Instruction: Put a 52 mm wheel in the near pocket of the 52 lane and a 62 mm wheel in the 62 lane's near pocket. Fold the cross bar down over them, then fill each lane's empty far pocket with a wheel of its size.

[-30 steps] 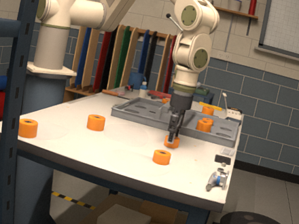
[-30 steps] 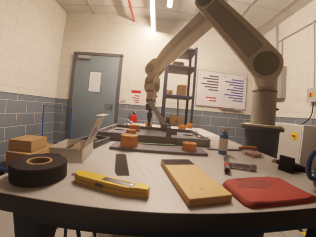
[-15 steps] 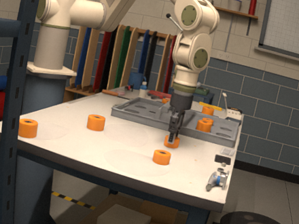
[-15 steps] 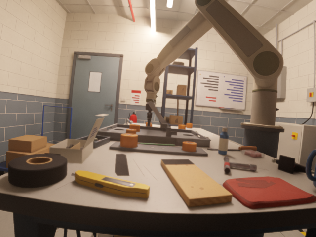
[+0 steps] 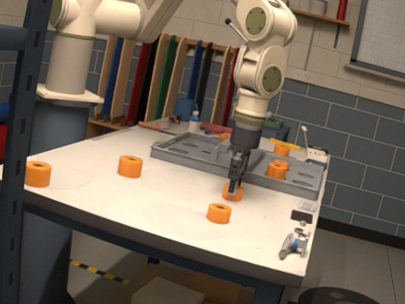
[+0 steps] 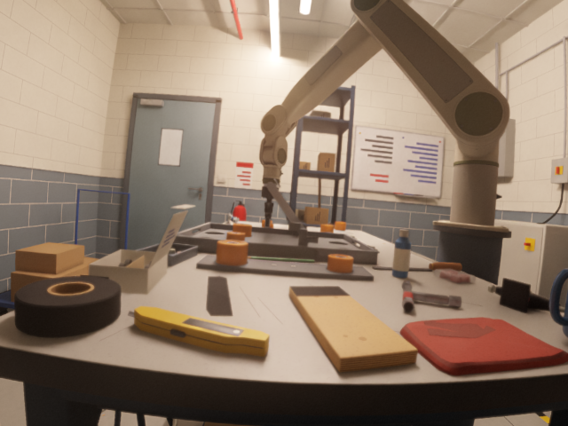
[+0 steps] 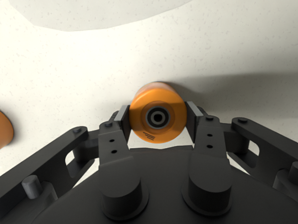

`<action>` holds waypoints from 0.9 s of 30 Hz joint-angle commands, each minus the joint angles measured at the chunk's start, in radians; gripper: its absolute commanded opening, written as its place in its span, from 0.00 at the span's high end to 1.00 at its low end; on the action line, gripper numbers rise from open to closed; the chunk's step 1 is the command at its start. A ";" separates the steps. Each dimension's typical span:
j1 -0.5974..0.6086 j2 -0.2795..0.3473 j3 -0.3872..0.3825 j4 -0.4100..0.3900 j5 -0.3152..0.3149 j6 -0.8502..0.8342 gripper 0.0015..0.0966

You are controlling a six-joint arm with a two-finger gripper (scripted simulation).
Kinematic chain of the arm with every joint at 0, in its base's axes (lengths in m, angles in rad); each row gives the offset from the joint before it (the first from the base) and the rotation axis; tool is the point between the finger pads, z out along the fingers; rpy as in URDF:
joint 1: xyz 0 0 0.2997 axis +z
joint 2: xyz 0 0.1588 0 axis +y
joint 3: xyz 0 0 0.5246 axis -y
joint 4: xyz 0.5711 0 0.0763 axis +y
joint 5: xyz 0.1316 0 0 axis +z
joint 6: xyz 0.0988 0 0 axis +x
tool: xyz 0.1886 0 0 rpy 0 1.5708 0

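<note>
The orange wheel in my gripper stands on the table in front of the grey tray, partly hidden by the fingers from the side. The wrist camera shows both finger pads pressed on the sides of this wheel, bearing hole facing up. The tray's cross bar stands raised at an angle. Two orange wheels sit in the tray near its right end. Loose wheels lie on the table: one just in front, one to the left, one at the far left edge.
A dark flat plate beyond the tray carries two more orange wheels. Tools lie around it: a yellow knife, a wooden board, a red pad, a tape roll, a bottle. A small clamp lies near the table's corner.
</note>
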 commanded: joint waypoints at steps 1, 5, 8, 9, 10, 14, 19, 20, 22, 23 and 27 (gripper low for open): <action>0.000 0.000 0.001 -0.001 0.000 0.000 0.92; 0.000 0.000 0.001 -0.001 0.000 0.000 0.93; 0.000 0.000 0.001 -0.001 0.000 0.000 0.93; 0.000 -0.001 0.001 0.000 0.000 0.000 0.93; 0.000 -0.001 0.001 0.000 0.000 0.000 0.93; 0.000 -0.010 0.002 0.011 0.000 0.000 0.93; 0.000 -0.028 0.006 0.032 0.000 0.000 0.93; 0.000 -0.031 0.006 0.036 0.000 0.000 0.93; 0.000 -0.034 0.007 0.040 0.000 0.000 0.93; 0.000 -0.035 0.007 0.040 0.000 0.000 0.93; 0.000 -0.037 0.008 0.044 0.000 0.000 0.93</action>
